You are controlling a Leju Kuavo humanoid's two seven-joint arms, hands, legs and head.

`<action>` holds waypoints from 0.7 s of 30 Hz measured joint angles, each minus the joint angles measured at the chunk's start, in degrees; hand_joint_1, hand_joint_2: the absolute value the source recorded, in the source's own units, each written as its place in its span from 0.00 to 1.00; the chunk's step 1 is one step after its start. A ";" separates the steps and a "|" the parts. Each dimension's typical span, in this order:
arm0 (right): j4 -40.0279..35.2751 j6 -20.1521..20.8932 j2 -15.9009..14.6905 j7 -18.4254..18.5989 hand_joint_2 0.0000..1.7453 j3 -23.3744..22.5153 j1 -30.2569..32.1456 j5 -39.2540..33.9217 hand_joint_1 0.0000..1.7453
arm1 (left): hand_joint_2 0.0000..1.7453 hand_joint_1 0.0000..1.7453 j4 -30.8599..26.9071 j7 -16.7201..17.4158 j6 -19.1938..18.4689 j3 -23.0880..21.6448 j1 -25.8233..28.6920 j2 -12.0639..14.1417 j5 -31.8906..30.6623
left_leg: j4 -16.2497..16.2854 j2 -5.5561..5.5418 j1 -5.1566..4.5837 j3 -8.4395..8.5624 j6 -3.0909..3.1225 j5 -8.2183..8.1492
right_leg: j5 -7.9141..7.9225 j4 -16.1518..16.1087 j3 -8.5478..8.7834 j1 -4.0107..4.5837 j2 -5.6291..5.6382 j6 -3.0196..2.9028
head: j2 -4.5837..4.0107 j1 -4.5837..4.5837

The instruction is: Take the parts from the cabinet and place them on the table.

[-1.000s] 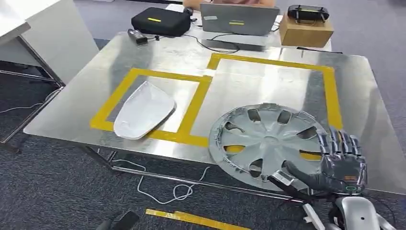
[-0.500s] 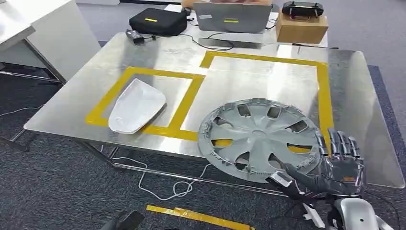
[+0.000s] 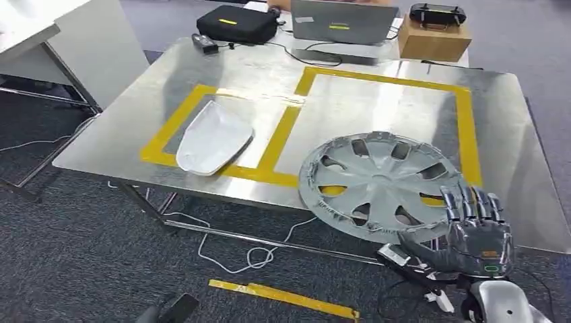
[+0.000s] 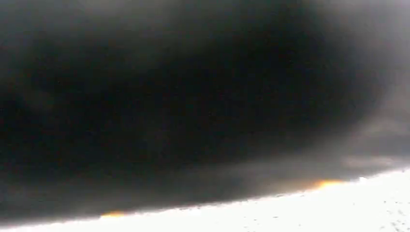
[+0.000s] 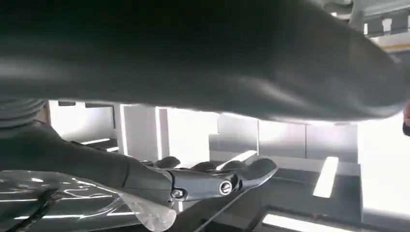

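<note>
A grey hubcap (image 3: 380, 183) lies on the steel table (image 3: 377, 108), inside the larger yellow-taped rectangle, with its near rim hanging over the table's front edge. My right hand (image 3: 475, 232) is open and empty by that rim at the near right. In the right wrist view the hand's own dark thumb (image 5: 193, 63) spans the picture above the fingers (image 5: 193, 181). A white shell-shaped part (image 3: 214, 138) rests in the smaller taped rectangle to the left.
A laptop (image 3: 340, 23), a black bag (image 3: 236, 25) and a cardboard box (image 3: 433, 40) line the table's far edge. A white cabinet (image 3: 67, 40) stands at far left. Cables (image 3: 249, 256) and a yellow strip (image 3: 283, 296) lie on the carpet below.
The whole picture has shifted, so the camera moved. My right hand stays open near the hubcap's near rim, and the white part has not moved in its rectangle.
</note>
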 joint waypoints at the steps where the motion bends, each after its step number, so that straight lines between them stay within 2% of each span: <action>1: 0.00 0.00 0.00 0.00 0.00 0.00 0.02 0.00 0.00 | 0.00 0.00 0.00 0.00 0.00 0.00 -0.01 -0.02 0.00 | 0.01 0.00 -0.09 -0.47 -0.03 0.37 | 1.91 -1.87 1.47 0.01 0.00 -0.12 | 0.00 0.00; 2: -0.02 0.00 0.00 -0.02 0.00 0.00 0.01 0.00 0.00 | 0.00 0.00 0.00 0.00 0.00 0.00 -0.02 -0.02 0.00 | 0.02 -0.03 -0.17 -0.92 -0.08 0.77 | 4.52 -6.18 4.21 0.01 0.00 -0.30 | -0.02 -0.02; 3: -0.02 0.00 -0.02 -0.07 0.00 -0.04 -0.01 0.00 0.00 | 0.00 0.00 0.00 0.02 0.00 0.00 -0.04 -0.04 0.00 | 0.05 -0.08 -0.21 -1.32 -0.23 1.18 | 6.85 -12.33 8.00 0.05 0.02 -0.57 | 0.00 -0.02; 4: -0.07 0.02 0.00 -0.13 0.00 -0.13 -0.07 0.00 0.00 | 0.00 0.00 0.00 0.02 0.00 0.00 -0.07 -0.07 0.00 | 0.12 -0.11 -0.20 -1.52 -0.41 1.52 | 6.81 -17.66 11.28 0.15 0.14 -0.90 | -0.02 -0.02; 5: -0.18 0.07 0.00 -0.22 0.00 -0.15 -0.09 0.00 0.00 | 0.00 0.00 0.00 0.02 0.00 0.00 -0.10 -0.09 -0.02 | 0.28 -0.18 -0.55 -1.91 -0.71 1.89 | 6.15 -20.55 13.49 0.38 0.17 -0.95 | 0.00 0.02; 6: -0.39 0.09 0.00 -0.26 0.00 -0.28 -0.04 0.00 0.00 | 0.00 0.00 0.00 0.04 0.00 0.00 -0.12 -0.09 -0.02 | 0.20 -0.17 -0.47 -1.95 -1.03 2.39 | 6.39 -20.41 12.89 0.42 0.20 -1.06 | 0.00 -0.15; 7: -0.48 0.13 0.00 -0.39 0.00 -0.35 0.01 0.00 0.00 | 0.00 0.00 0.00 0.11 0.00 0.00 -0.14 -0.09 -0.02 | 0.18 -0.18 -0.32 -2.03 -1.33 2.78 | 6.56 -20.45 12.12 0.56 0.22 -1.13 | 0.00 0.13; 8: -0.48 0.24 0.00 -0.48 0.00 -0.42 0.07 0.00 0.00 | 0.00 0.00 0.00 0.17 0.00 0.00 -0.10 -0.15 -0.04 | 0.09 -0.18 -0.24 -2.06 -1.64 3.10 | 6.77 -20.33 11.92 0.74 0.21 -1.47 | 0.00 0.09; 9: -0.48 0.35 0.09 -0.59 0.00 -0.39 0.12 0.00 0.00 | 0.00 0.00 0.02 0.17 0.00 0.00 0.00 -0.07 -0.04 | 0.14 -0.37 -0.41 -2.30 -2.03 3.52 | 7.52 -20.76 11.38 0.41 0.00 -2.10 | -0.02 0.15; 10: -0.55 0.59 0.11 -0.74 0.00 -0.42 0.07 0.00 0.00 | 0.00 0.00 0.00 0.22 0.02 -0.02 -0.02 0.00 -0.07 | 0.91 -0.31 -0.17 -2.90 -2.38 1.41 | 8.16 -20.77 11.04 0.25 -0.18 -2.64 | 0.00 -0.02; 11: -0.74 0.81 0.20 -0.99 0.00 -0.50 0.23 0.02 0.00 | 0.00 0.00 0.00 0.37 0.04 -0.02 0.02 -0.02 -0.07 | 3.51 -0.26 -0.05 -3.70 -2.78 -2.33 | 8.75 -20.74 10.84 0.24 -0.21 -3.09 | -0.02 -0.13; 12: -0.81 0.98 0.35 -1.36 0.00 -0.59 0.38 0.02 0.00 | 0.00 0.00 0.02 0.39 0.04 -0.02 0.02 -0.02 -0.09 | 7.38 -0.22 0.22 -4.60 -3.14 -5.87 | 9.32 -20.72 10.10 0.26 -0.31 -3.12 | 0.00 -0.17; 13: -0.81 1.11 0.61 -1.70 0.00 -0.76 0.53 0.02 0.00 | 0.00 0.00 0.00 0.43 0.11 -0.02 0.01 -0.02 -0.13 | 11.79 -0.22 0.40 -5.51 -3.39 -8.70 | 9.95 -20.64 9.40 0.30 -0.39 -3.13 | 0.00 -0.11; 14: -0.83 1.25 0.94 -2.12 0.00 -0.98 0.76 0.02 0.00 | 0.00 0.00 0.00 0.44 0.17 -0.02 0.01 -0.02 -0.13 | 16.19 -0.22 0.54 -6.21 -3.61 -10.24 | 10.51 -20.45 8.56 0.32 -0.48 -3.12 | -0.02 -0.13; 15: -0.83 1.44 1.42 -2.82 0.00 -1.31 1.06 -0.02 0.00 | 0.00 0.00 0.00 0.46 0.17 -0.02 0.03 -0.02 -0.15 | 17.88 -0.22 0.69 -5.97 -3.74 -9.90 | 10.90 -20.21 7.71 0.32 -0.60 -3.08 | -0.02 -0.13; 16: -0.87 1.60 1.99 -3.59 0.00 -1.71 1.41 -0.15 0.00 | 0.00 0.00 0.00 0.50 0.17 -0.02 0.06 -0.02 -0.13 | 16.86 -0.21 0.84 -4.43 -3.85 -8.28 | 11.27 -19.89 6.88 0.32 -0.67 -3.01 | 0.00 -0.11; 17: -0.98 1.86 2.52 -4.20 0.00 -2.10 1.64 -0.48 0.00 | 0.00 0.00 0.00 0.50 0.17 -0.02 0.06 -0.02 -0.13 | 13.69 -0.20 0.95 -2.09 -3.86 -6.31 | 11.58 -19.56 6.07 0.31 -0.68 -2.93 | 0.00 -0.09; 18: -1.14 2.14 3.13 -4.99 0.00 -2.54 1.87 -1.14 0.00 | 0.00 0.00 0.00 0.50 0.17 -0.02 0.02 0.00 -0.04 | 8.95 -0.19 1.02 1.01 -3.77 -4.52 | 11.87 -19.19 5.38 0.30 -0.65 -2.76 | 0.00 -0.11; 19: -1.36 2.25 3.78 -5.47 0.00 -2.97 2.18 -1.82 0.00 | 0.00 0.00 0.00 0.50 0.17 -0.02 -0.04 0.07 -0.04 | 3.59 -0.20 1.03 4.61 -3.55 -3.71 | 12.16 -18.79 4.83 0.28 -0.63 -2.55 | 0.00 -0.11; 20: -1.60 2.34 4.33 -5.75 0.00 -3.48 2.55 -2.28 0.00 | 0.00 0.00 0.00 0.50 0.17 -0.02 -0.09 0.07 -0.02 | -0.46 -0.22 0.88 6.99 -3.19 -4.89 | 12.42 -18.45 4.28 0.55 -0.60 -2.24 | -0.02 -0.09; 21: -1.77 2.49 4.83 -5.84 0.00 -3.85 2.79 -2.65 0.00 | 0.00 0.00 0.00 0.50 0.22 -0.02 -0.09 0.09 0.04 | -1.42 -0.30 0.76 7.17 -2.86 -5.06 | 12.99 -18.41 3.97 0.47 -0.66 -1.81 | 0.00 0.07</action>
